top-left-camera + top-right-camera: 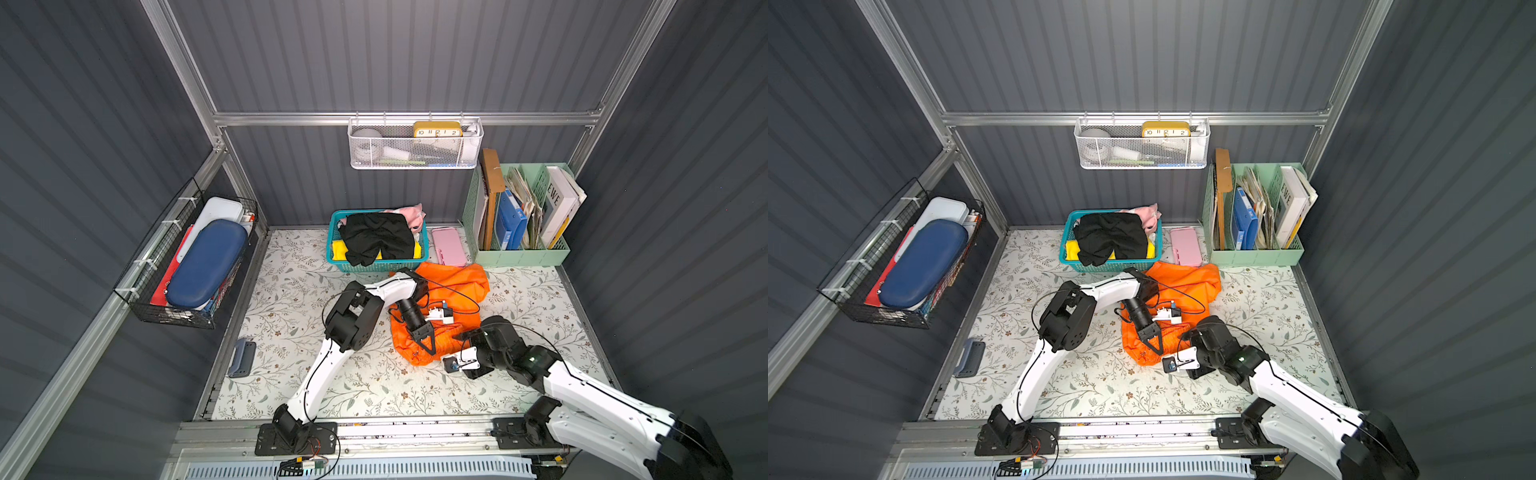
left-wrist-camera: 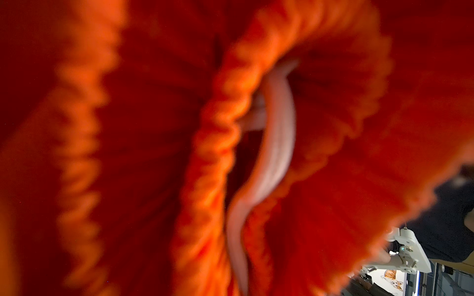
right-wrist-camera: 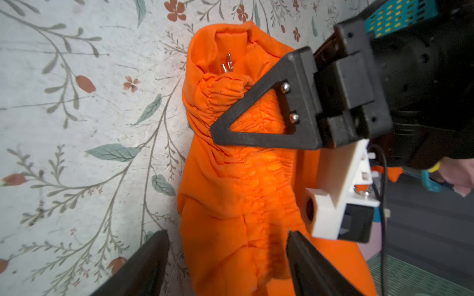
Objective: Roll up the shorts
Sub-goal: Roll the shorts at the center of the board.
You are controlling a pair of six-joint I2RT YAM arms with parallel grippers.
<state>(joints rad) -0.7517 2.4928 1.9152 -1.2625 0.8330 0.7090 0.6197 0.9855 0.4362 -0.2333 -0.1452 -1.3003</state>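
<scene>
1. The teal basket (image 1: 376, 266) sits at the back of the flowery table (image 1: 291, 291).
2. The black shorts (image 1: 376, 237) lie bunched up on top inside the basket. One bit hangs over its front rim.
3. A yellow cloth (image 1: 338, 249) peeks out from under them in the basket. A pink cloth (image 1: 409, 216) shows at the back of the basket.
4. The orange shorts (image 1: 453, 282) lie crumpled on the table just in front of the basket, close to its front corner.
5. The left gripper (image 1: 430, 350) points down at the end of the orange shorts farthest from the basket. Its two fingers are pinched together on the stretchy waistband there.
6. The left wrist view is full of blurry orange cloth, with a pale strip (image 2: 277, 143) running through it.
7. The right gripper (image 3: 227, 233) is at that same end, far from the basket, near the left one. Its fingers are wide apart and grip nothing. Orange cloth lies under the gap.
8. A pink case (image 1: 449, 247) lies flat just beside the basket.
</scene>
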